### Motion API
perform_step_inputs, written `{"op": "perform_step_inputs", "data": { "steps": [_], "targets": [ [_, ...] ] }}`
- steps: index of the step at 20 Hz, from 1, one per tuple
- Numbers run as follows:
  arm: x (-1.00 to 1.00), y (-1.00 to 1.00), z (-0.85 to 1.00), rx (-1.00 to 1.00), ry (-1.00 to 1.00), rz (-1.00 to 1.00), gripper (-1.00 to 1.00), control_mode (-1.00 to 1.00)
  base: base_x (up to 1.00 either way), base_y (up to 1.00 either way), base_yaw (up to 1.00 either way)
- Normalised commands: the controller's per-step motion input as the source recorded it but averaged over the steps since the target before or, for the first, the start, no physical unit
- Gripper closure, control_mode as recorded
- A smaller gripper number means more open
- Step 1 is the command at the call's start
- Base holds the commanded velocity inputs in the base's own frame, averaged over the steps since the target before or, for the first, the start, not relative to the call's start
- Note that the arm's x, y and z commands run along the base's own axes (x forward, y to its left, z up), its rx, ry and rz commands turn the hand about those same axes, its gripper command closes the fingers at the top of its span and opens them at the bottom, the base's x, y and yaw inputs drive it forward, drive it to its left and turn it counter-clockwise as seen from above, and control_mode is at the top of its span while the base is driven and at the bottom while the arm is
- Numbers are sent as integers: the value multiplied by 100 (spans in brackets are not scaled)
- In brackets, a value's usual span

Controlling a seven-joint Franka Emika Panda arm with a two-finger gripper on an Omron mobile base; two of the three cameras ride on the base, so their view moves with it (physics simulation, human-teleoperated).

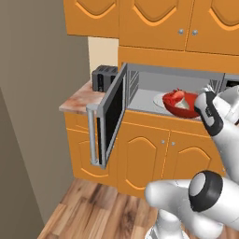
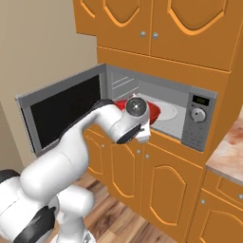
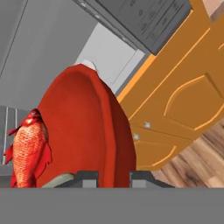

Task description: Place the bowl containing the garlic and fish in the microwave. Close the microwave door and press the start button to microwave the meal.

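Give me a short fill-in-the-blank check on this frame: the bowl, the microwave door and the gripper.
1. The gripper is shut on the rim of the red ____.
2. The microwave door stands ____.
3. The bowl is at the microwave opening, over the white ____.
4. Inside the bowl lies a red-orange ____.

Missing words: bowl; open; turntable; fish

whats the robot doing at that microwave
The white arm's gripper has its jaws closed on the rim of the glossy red round bowl, holding it at the mouth of the wide grey-silver microwave. A small red-orange fish lies in the bowl. The dark-glass microwave door stands swung open.
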Motion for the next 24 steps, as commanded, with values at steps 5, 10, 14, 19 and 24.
{"op": "perform_step_inputs", "data": {
  "steps": [5, 10, 14, 19, 24],
  "targets": [
    [33, 0, -20, 3, -10, -6, 100, -100, 0, 0, 0],
    [47, 0, -24, 0, -2, -7, 100, -100, 0, 0, 0],
    [50, 0, -12, 0, 0, -8, 100, -100, 0, 0, 0],
    [43, -10, -4, 0, -3, -8, 100, -100, 0, 0, 0],
    [40, -24, 0, 2, 0, -6, 100, -100, 0, 0, 0]
  ]
}}
